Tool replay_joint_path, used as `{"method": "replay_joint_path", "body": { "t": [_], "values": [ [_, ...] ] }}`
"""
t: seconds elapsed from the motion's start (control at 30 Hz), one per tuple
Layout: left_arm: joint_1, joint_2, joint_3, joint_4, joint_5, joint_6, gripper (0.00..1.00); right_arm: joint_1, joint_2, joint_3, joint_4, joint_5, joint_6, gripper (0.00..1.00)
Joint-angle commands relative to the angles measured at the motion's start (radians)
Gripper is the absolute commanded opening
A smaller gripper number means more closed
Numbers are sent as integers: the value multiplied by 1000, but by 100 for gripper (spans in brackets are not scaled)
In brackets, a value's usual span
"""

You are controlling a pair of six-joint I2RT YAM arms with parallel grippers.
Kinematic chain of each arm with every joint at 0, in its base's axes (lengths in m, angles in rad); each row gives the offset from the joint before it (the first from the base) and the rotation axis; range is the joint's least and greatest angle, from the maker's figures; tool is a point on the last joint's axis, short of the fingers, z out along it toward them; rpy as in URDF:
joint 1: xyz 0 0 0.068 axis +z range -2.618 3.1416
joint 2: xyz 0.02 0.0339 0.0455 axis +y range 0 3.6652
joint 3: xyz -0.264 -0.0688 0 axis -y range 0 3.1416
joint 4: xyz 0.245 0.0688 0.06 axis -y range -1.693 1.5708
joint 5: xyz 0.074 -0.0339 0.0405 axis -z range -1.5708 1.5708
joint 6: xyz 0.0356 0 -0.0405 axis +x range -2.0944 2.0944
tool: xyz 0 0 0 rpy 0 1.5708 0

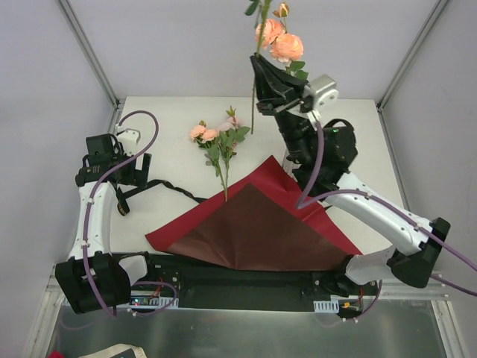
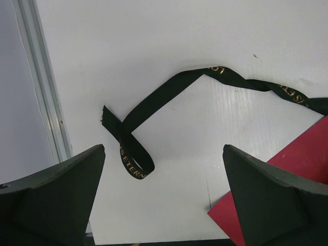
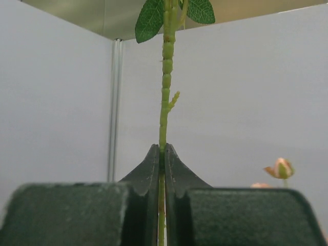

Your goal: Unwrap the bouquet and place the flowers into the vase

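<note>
White table (image 1: 171, 112) inside pale enclosure walls; dark red wrapping paper (image 1: 253, 224) lies spread flat near the arm bases, and a black ribbon (image 2: 154, 100) trails loose on the left. Right gripper (image 1: 262, 71) is high over the far middle of the table, jaws pinched together on one rose stem (image 3: 165, 77). The stem's long axis is vertical, blooms on top, cut end hanging below the fingers. Some other flowers (image 1: 221, 142) lie on the table at the paper's far corner, stems pointing toward me, left of and below that gripper. Left gripper (image 2: 164, 148) hangs over the ribbon, jaws wide apart, holding nothing. I cannot find the vase in any view; it may be hidden behind the right arm. My judgement: the stem is upright, so the next move is to lower it into the vase mouth, right arm's job
</note>
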Motion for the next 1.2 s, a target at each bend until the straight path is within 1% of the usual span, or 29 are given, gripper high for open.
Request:
{"method": "replay_joint_path", "body": {
  "t": [0.0, 0.13, 0.17, 0.23, 0.33, 0.43, 0.7, 0.93, 1.17],
  "values": [
    [2, -36, 40, -6, 36, -4, 99, -37, -99, -81, 107, 22, -123, 1],
    [1, -36, 48, -12, 53, -1, 99, -105, -188, -162, 147, 94, -138, 1],
    [2, -35, 49, -11, 58, -1, 99, -138, -199, -179, 153, 114, -140, 1],
    [2, -27, 55, -14, 64, -3, 99, -174, -219, -222, 172, 166, -131, 1],
    [2, -18, 63, -15, 67, -3, 99, -246, -235, -266, 180, 199, -97, 1],
    [2, -12, 64, -17, 71, 2, 99, -281, -240, -296, 180, 212, -71, 1],
    [2, 2, 64, -17, 85, 14, 99, -335, -211, -329, 203, 232, -57, 1],
    [2, 8, 61, -19, 96, 25, 99, -398, -145, -320, 218, 246, -3, 1],
    [2, 16, 60, -18, 101, 31, 99, -430, -79, -308, 224, 265, 21, 1]
  ]
}}
